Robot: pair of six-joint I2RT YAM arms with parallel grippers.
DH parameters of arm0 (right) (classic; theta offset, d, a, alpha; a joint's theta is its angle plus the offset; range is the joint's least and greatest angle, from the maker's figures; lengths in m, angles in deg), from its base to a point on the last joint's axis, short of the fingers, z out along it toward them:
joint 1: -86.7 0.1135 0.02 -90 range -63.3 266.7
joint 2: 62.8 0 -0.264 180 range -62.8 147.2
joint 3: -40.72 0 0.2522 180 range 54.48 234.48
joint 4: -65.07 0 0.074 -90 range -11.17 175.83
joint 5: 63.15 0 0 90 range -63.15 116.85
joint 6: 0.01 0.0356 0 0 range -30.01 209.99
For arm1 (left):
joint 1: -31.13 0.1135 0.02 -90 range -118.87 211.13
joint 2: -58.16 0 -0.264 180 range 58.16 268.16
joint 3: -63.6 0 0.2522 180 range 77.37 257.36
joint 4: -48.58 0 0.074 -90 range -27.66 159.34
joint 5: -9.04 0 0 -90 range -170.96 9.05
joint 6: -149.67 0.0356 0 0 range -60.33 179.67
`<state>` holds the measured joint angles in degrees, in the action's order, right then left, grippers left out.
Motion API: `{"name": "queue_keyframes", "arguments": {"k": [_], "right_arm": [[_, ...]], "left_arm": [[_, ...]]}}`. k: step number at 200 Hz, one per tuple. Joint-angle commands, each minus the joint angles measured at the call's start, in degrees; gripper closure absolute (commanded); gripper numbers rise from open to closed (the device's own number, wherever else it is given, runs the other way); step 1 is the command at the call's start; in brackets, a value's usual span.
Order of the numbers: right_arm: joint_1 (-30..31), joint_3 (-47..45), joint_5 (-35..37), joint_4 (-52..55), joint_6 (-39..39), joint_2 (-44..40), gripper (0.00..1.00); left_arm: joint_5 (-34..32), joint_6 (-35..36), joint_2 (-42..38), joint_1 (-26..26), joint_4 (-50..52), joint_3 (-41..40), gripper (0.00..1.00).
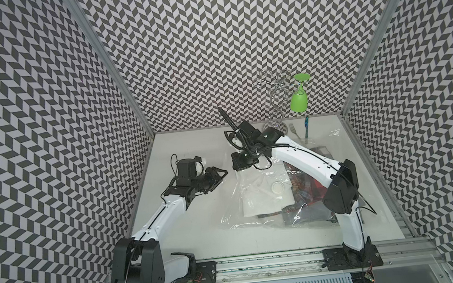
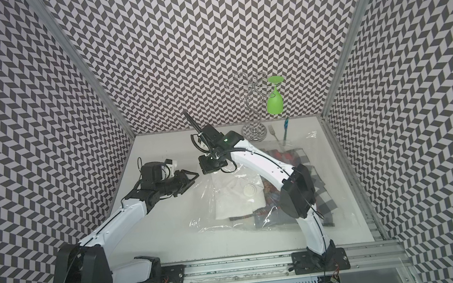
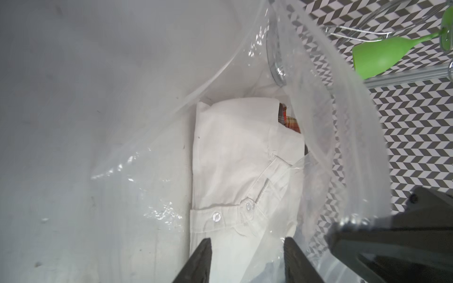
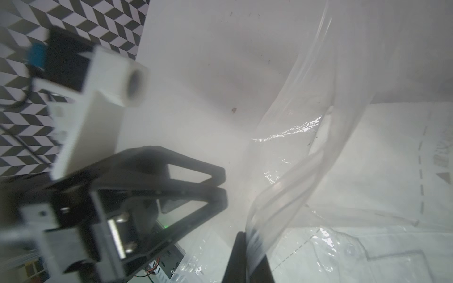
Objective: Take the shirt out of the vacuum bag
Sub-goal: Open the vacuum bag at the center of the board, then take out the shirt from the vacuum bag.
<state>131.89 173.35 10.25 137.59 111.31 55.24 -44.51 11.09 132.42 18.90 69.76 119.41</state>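
Enclosed on three sides by walls (image 1: 210, 49) of grey-and-white chevron pattern, joined at the far corners by aluminium posts (image 1: 115, 73), with a white, lightly scuffed worktop (image 1: 192, 151) below and a metal rail (image 1: 260, 260) along its near edge.

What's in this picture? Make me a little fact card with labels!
bag: clear vacuum bag lying on the white table, round white valve on its face
inside: folded white shirt, with plaid cloth beside it
right gripper: shut on the bag's raised edge
left gripper: jaws apart, empty, facing the bag's open mouth
at the back: green goblet hanging upside down on a wire rack
shirt out yet: no
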Motion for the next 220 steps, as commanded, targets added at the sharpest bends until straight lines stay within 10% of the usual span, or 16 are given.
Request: {"name": "queue_keyframes", "arguments": {"k": [1,220], "right_arm": [[-0.06,-0.61,-2.54,-0.69,1.47,-3.30,1.00],[-0.47,-7.34,-9.06,-5.18,1.85,-7.85,1.00]], "left_arm": [[3.18,-0.14,3.58,-2.96,-2.87,0.88,0.50],[-11.79,11.42,35.51,-8.33,2.32,20.01,0.35]]}}
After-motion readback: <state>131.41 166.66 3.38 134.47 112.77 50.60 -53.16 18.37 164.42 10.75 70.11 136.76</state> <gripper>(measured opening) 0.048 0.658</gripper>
